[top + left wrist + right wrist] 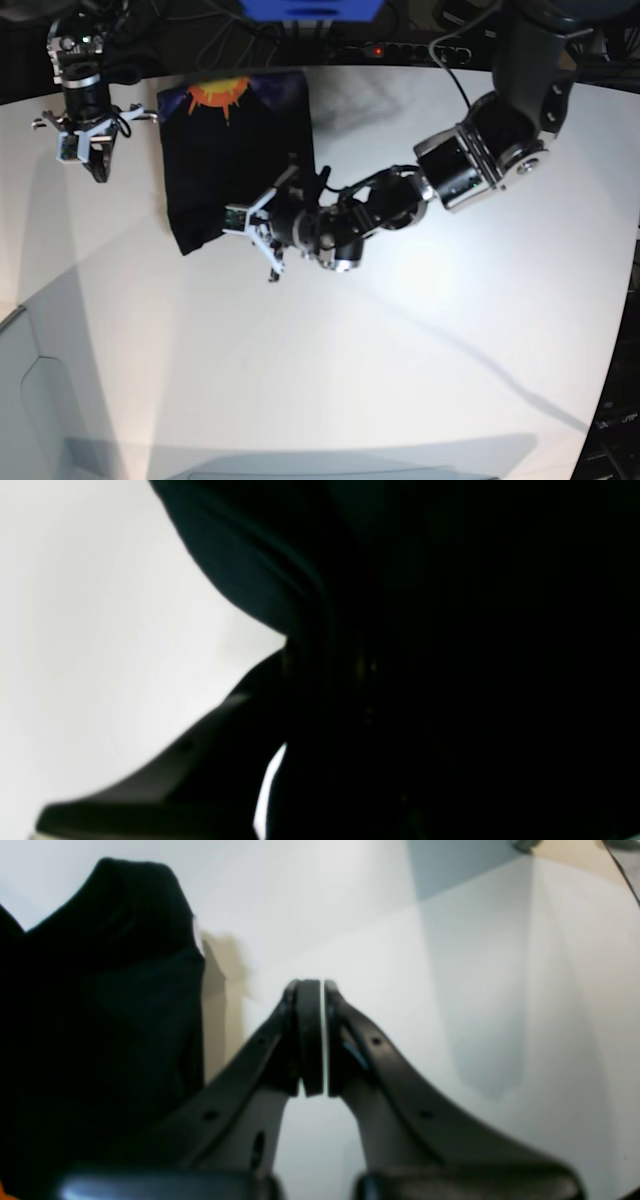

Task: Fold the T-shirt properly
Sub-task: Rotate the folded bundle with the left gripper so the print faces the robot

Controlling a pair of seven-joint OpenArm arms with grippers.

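The black T-shirt lies folded into an upright rectangle on the white table, its orange sun print at the far edge. My left gripper is at the shirt's near right edge. In the left wrist view black cloth fills most of the frame and runs in at my left gripper; one finger shows, the other is hidden. My right gripper is shut on nothing, just left of the shirt. In the base view it hangs left of the shirt.
A power strip with a red light and cables run along the table's far edge, with a blue object behind. The left arm reaches in across the table from the upper right. A pale grey panel sits at the near left corner.
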